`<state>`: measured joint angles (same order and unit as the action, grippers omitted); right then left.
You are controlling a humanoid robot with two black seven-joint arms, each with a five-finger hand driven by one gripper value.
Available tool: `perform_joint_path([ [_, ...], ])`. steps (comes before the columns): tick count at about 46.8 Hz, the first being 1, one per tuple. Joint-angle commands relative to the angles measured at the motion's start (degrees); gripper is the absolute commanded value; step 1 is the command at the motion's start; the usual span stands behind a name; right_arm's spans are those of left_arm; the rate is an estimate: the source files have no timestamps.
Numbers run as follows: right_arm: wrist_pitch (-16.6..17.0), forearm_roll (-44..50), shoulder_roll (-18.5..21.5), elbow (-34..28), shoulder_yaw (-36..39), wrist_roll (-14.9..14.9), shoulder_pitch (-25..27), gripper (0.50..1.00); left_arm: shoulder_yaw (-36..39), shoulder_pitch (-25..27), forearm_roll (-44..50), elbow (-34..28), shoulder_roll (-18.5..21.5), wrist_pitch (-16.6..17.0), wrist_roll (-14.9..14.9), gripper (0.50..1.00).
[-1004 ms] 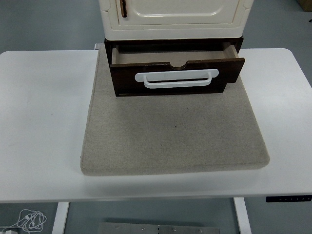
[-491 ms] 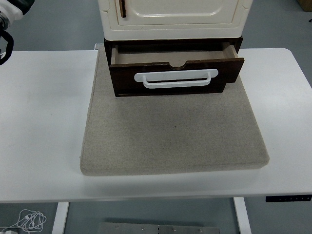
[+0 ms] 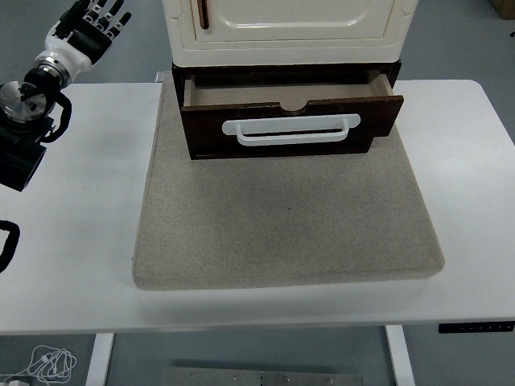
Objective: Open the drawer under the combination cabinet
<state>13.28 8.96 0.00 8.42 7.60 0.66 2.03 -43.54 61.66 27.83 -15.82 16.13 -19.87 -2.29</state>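
From my seat I only get the bottom part of the cream cabinet [image 3: 290, 32] — its top is cut off by the picture's upper edge, and just the lower end of a dark door handle [image 3: 203, 13] shows. The left robot hand [image 3: 95, 22] sits in the far left corner, above and beyond the table's [image 3: 72, 225] back edge, fingers [image 3: 113, 11] spread and holding nothing; their tips run close to the frame's top. Its black arm [image 3: 24, 121] is partly clipped by the left edge, and a dark curved piece lower down at that edge I can't identify. I see no right arm.

The drawer [image 3: 290, 121] under the cabinet is dark brown wood, pulled out toward me so that its pale inner floor shows — the back of that interior is hidden beneath the cabinet. A white bar handle [image 3: 291, 129] lies across its front, below a small notch in the top rim. Cabinet and drawer stand at the far end of a grey felt mat [image 3: 282, 225] on the white table. Beneath the table, bottom left, lies a tangle of white cable [image 3: 50, 362].
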Motion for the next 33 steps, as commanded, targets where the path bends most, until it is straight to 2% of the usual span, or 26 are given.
perform_joint_path([
  [1,0.0,0.0,0.0,0.0,0.1,0.0,0.0,0.926,-0.9,-0.7,-0.1,0.1,-0.7,0.2,0.0,1.000],
  [24,0.1,0.0,0.0,0.0,0.1,0.0,0.1,0.926,-3.7,-2.1,0.0,0.3,-2.9,0.6,0.9,1.000],
  [33,0.0,0.1,0.0,0.0,0.1,0.0,0.2,0.926,-5.1,-2.1,-0.1,0.2,-4.0,3.0,1.4,1.000],
])
